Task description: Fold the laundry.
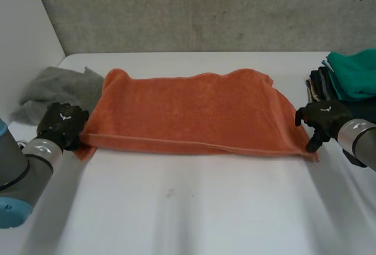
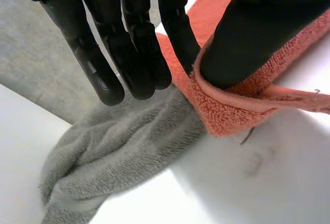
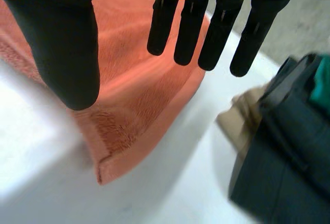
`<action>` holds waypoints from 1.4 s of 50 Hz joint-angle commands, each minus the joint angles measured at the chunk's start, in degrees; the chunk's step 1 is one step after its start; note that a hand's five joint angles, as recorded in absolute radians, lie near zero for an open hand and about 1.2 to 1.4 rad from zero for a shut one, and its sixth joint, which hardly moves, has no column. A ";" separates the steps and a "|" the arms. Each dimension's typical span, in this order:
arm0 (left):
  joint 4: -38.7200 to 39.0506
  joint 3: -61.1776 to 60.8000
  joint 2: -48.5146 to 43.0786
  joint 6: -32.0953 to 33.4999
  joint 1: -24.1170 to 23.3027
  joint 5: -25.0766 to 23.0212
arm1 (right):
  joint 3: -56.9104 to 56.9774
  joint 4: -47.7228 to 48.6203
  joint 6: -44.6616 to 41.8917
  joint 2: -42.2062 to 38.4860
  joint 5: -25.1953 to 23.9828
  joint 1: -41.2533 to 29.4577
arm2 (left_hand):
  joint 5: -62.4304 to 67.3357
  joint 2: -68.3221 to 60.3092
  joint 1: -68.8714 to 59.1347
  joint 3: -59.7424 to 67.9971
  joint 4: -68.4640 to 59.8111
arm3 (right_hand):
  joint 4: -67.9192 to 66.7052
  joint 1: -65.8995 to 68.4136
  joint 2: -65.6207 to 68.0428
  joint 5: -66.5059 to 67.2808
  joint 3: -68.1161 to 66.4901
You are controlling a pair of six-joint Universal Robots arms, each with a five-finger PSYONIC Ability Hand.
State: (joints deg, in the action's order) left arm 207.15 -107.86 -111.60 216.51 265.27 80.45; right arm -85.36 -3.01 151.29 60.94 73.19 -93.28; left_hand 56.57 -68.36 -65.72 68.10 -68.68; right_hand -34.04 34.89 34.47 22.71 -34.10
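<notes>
Across the middle of the frame in the head view, an orange towel (image 1: 188,111) lies spread on the white worktop (image 1: 188,208), its long hemmed edge toward the bottom of the frame.

At the towel's lower left corner sits the left robot hand (image 1: 63,124). Its wrist view shows the hem standing up off the worktop and looped round the tip of the thumb (image 2: 242,43). The nearest of the straight fingers (image 2: 178,33) lies against the cloth's other side, so the hand pinches that corner edge.

At the towel's lower right corner is the right robot hand (image 1: 320,120). In its wrist view the fingers (image 3: 191,22) are straight and spread well away from the thumb (image 3: 62,43), held over the corner with nothing gripped. The corner lies flat on the worktop beneath the palm.

A crumpled grey cloth (image 1: 56,90) lies at the left of the frame, touching the towel's left end, just beyond the left hand's fingertips. A stack of clothes (image 1: 352,70) stands at the right edge, a green piece on top and dark ones under it, just beside the right hand and apart from the towel.
</notes>
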 commanded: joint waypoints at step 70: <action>-27.06 19.01 12.41 -5.93 -2.91 1.47 | 5.82 -1.61 -3.88 10.21 1.43 -1.64 | 13.43 -11.64 -14.28 11.90 -11.32 | -45.96 45.11 45.53 47.29 -45.90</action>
State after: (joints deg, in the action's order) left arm 182.93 -83.05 -114.02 210.22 262.28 82.08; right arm -79.77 3.81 149.79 58.64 74.23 -95.32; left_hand 56.57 -68.36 -65.72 68.10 -68.69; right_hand -68.46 64.78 67.34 56.44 -67.84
